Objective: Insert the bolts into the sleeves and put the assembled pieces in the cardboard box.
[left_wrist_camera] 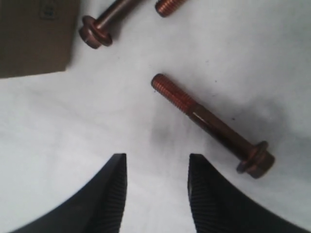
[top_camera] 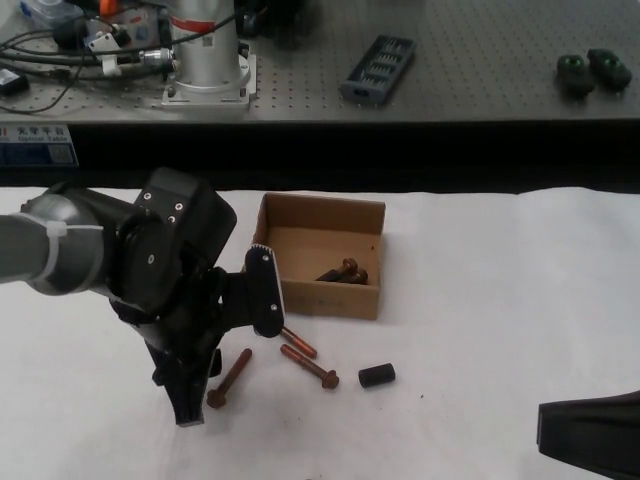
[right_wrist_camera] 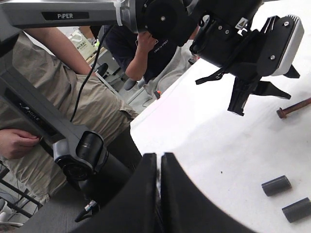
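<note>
We see the left fingers (left_wrist_camera: 109, 199) parted and empty over the bench (left_wrist_camera: 73, 131), the nearest bolt (left_wrist_camera: 209, 124) lying flat just outside their gap — head beside one fingertip, shank slanting away ahead — while the right fingers (right_wrist_camera: 141, 194), pressed together, sit well apart from it.

White lettering on a dark plate (right_wrist_camera: 65, 15) along the arm link, well behind the left claw (right_wrist_camera: 252, 99). And a blue sign (top_camera: 37, 143) on the rear desk's front edge, far beyond that claw, characters too small to make out.
</note>
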